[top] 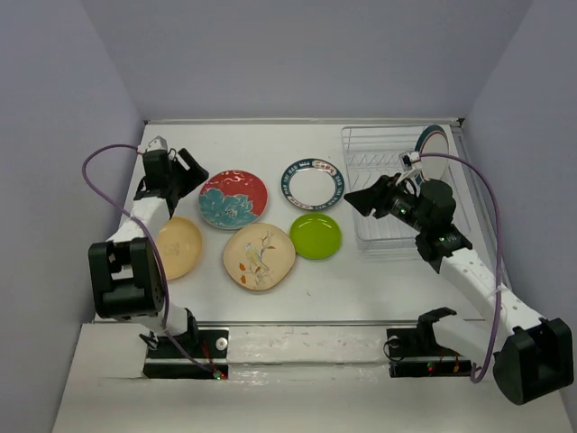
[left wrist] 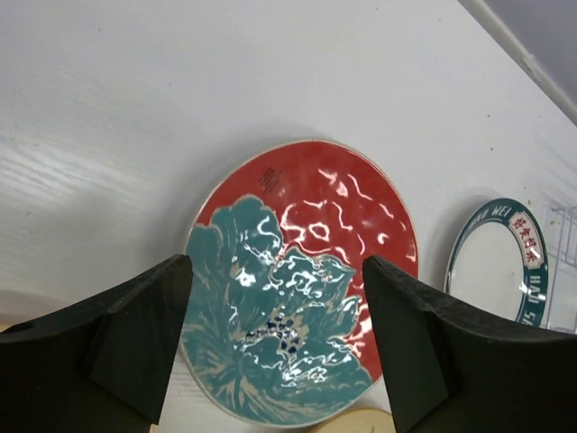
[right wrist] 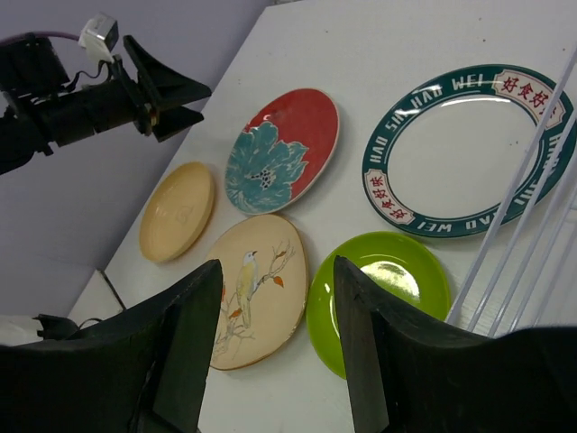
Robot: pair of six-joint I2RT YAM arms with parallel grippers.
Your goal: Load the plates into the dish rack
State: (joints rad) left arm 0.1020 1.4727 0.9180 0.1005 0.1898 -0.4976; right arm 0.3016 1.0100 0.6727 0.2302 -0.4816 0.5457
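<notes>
Five plates lie flat on the white table: red with teal flower [top: 233,199], teal-rimmed white [top: 312,183], lime green [top: 315,235], beige bird [top: 259,255], tan-orange [top: 178,246]. A second teal-rimmed plate [top: 433,144] stands on edge in the far right corner of the wire dish rack [top: 383,176]. My left gripper [top: 194,170] is open and empty, hovering just left of the red plate [left wrist: 306,262], which shows between its fingers [left wrist: 135,334]. My right gripper [top: 359,200] is open and empty, between the rack and the green plate [right wrist: 388,289], above the table.
Purple walls close in on the left, back and right. The rack's wires [right wrist: 514,216] cross the right of the right wrist view. The left arm [right wrist: 90,99] shows there at top left. The flat teal-rimmed plate [left wrist: 500,262] lies right of the red one.
</notes>
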